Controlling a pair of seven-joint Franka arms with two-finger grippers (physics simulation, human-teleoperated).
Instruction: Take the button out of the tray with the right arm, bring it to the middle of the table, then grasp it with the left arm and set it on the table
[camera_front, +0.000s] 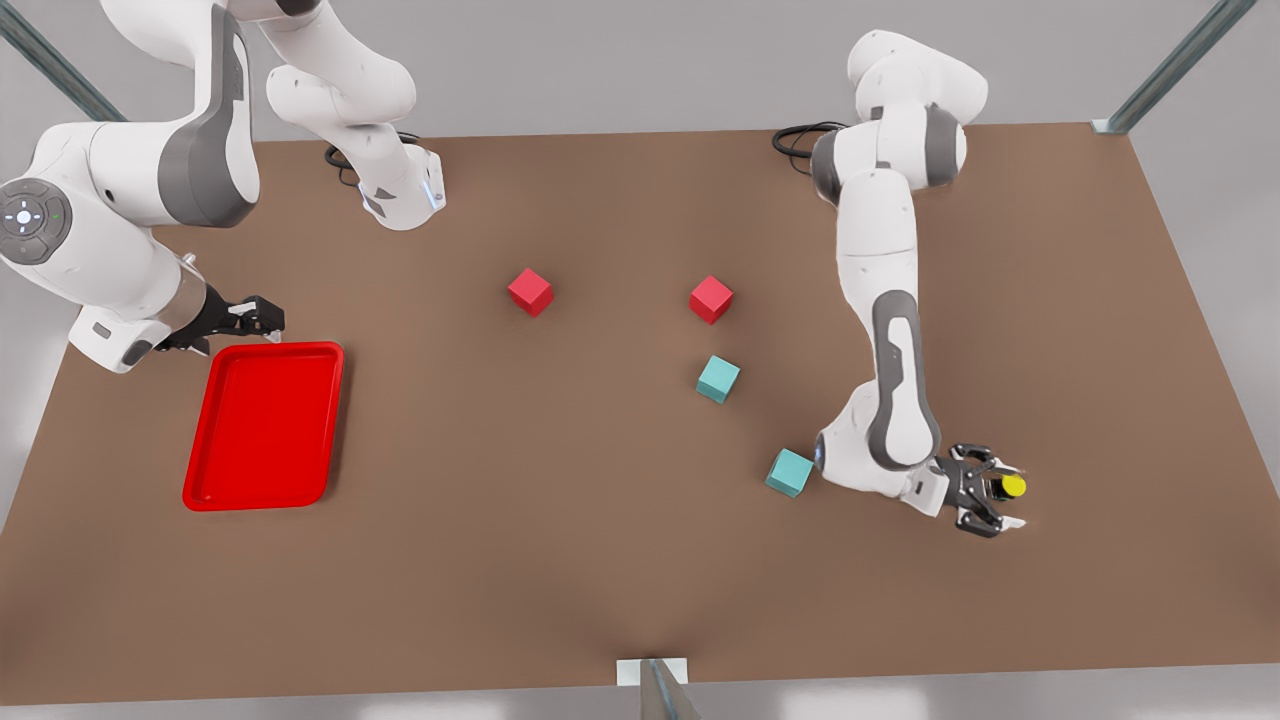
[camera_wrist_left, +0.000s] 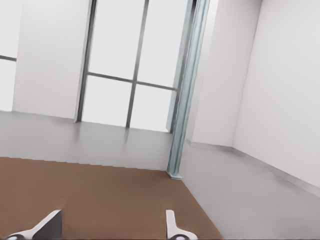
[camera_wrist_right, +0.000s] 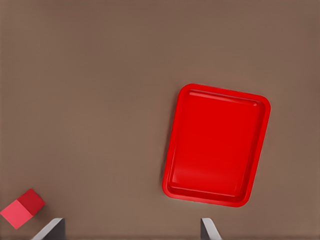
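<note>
In the front view, I see my left gripper (camera_front: 1003, 497) by the table's (camera_front: 560, 560) right side, its jaws spread around the yellow button (camera_front: 1012, 486). My right gripper (camera_front: 262, 318) hovers by the red tray (camera_front: 264, 425). Its wrist view shows wide fingertips (camera_wrist_right: 209, 229), the bare tray (camera_wrist_right: 216, 145), and a red cube (camera_wrist_right: 22, 208).

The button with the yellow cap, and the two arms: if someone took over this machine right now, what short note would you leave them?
Left claw: open, low over the table at the front view's right, with the button between its fingers.
Right claw: open, holding nothing, waiting by the far corner of the tray.
Done: the button is out of the tray and on the left arm's side.
Left: the pictures don't show plainly whether the button rests on the table. Probably check that, then draw the left claw away.
</note>
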